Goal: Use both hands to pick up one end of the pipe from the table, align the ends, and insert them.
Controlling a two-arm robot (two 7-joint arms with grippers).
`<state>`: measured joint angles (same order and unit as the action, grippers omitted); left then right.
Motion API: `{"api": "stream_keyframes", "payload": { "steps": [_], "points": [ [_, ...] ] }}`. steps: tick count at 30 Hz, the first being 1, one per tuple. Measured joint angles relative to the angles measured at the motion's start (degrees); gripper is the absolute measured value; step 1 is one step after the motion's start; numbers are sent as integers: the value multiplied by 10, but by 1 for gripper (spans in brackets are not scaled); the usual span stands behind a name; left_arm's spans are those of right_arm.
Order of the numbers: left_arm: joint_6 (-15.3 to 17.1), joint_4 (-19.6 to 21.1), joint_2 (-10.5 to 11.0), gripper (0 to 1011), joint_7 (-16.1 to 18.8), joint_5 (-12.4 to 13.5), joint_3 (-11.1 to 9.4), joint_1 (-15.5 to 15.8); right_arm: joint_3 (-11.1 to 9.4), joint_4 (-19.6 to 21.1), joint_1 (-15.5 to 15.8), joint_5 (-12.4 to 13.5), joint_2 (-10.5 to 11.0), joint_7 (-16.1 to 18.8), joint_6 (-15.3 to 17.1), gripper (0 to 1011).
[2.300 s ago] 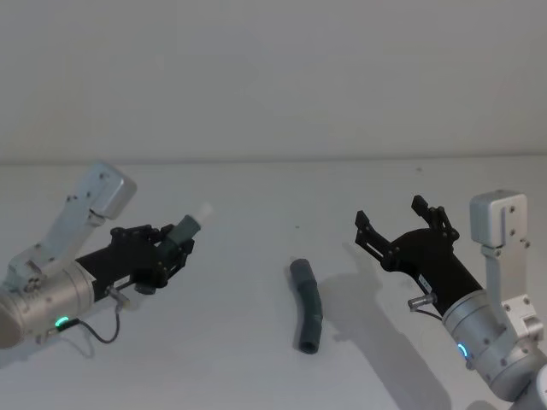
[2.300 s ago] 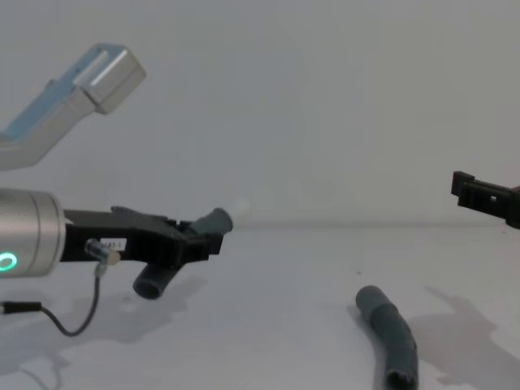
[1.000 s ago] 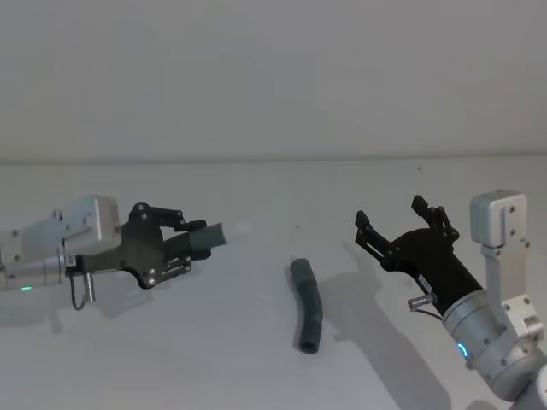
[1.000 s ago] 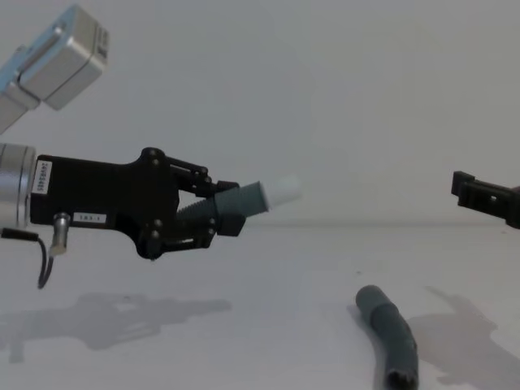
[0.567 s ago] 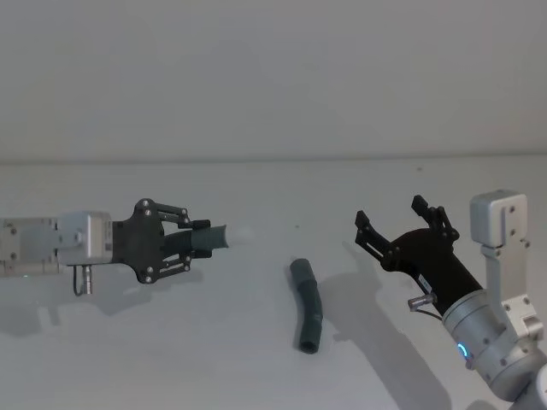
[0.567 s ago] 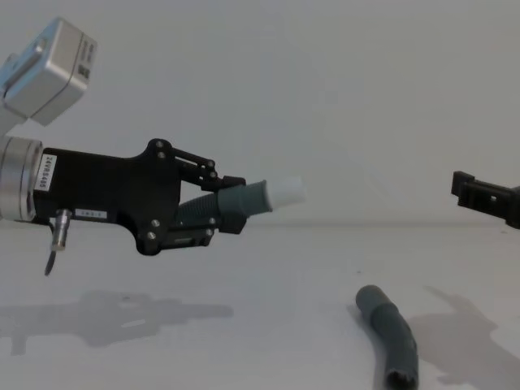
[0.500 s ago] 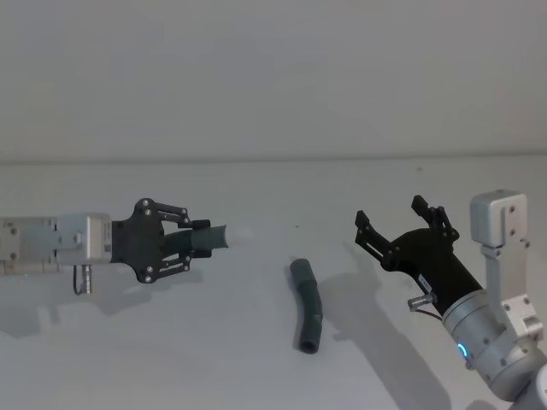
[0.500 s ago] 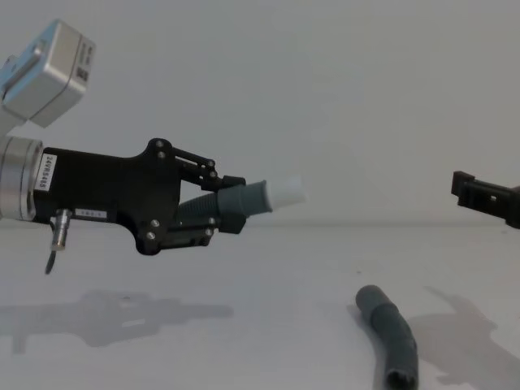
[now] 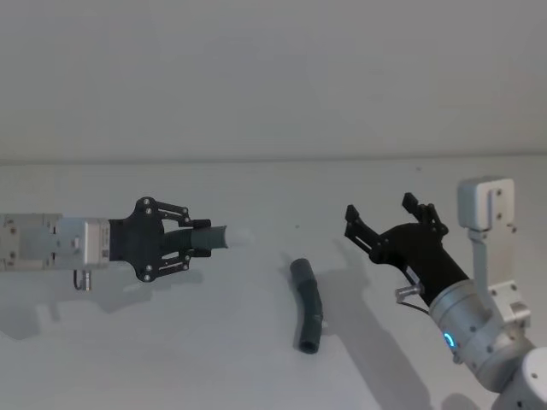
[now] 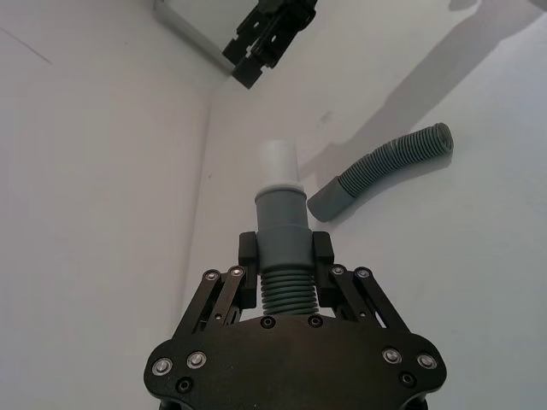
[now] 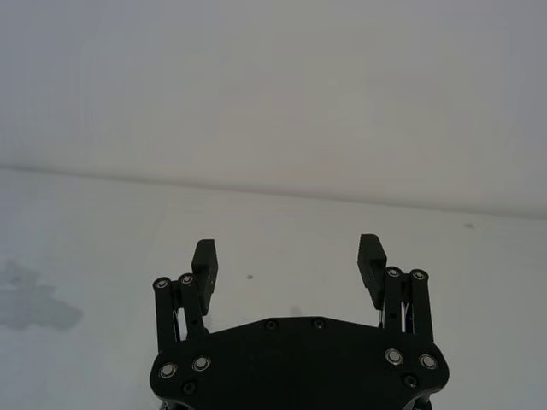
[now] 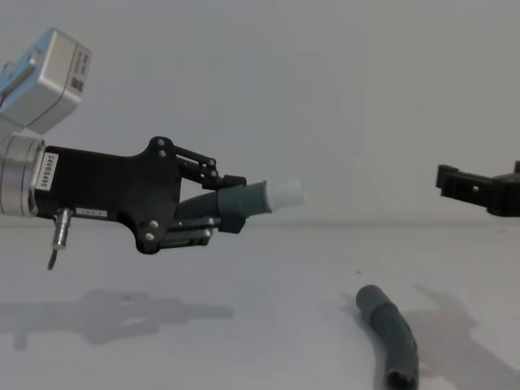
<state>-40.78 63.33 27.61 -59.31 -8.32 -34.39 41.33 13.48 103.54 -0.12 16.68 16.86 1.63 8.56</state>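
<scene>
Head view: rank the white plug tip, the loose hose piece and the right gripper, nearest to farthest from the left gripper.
From the left gripper:
1. The white plug tip, just ahead, on the held hose piece.
2. The loose hose piece, centre.
3. The right gripper, far right.

Left black plate-bodied gripper (image 12: 231, 207): linked parallel fingers, silver screw heads (image 10: 197, 360) at the pivots, white printed label (image 12: 54, 171) beside a silver-grey cylindrical wrist (image 12: 16, 175), small metal plug stub (image 12: 58, 229) on its underside. Right black gripper (image 11: 288, 256): same linkage build, on a silver-grey round wrist segment (image 9: 466, 318) carrying a glowing blue-green light (image 9: 446, 341). Boxy pale-grey housing (image 9: 483, 205) on the right arm, a like box (image 12: 53, 65) on the left.
</scene>
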Motion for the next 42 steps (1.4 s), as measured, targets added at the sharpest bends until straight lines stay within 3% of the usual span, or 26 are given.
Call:
{"api": "stream_keyframes", "payload": {
  "steps": [9,20,42],
  "points": [
    [-9,-6,-1,336,-1,1,-1,4,15,14,-13,-7,-5,-6,61,1001],
    [-14,-9,-2,336,-2,2,-2,6,42,20,-32,-32,5,-4,129,1001],
    [-17,-11,-3,336,-3,3,-3,7,75,-8,-60,-55,7,22,188,1001]
  ]
}}
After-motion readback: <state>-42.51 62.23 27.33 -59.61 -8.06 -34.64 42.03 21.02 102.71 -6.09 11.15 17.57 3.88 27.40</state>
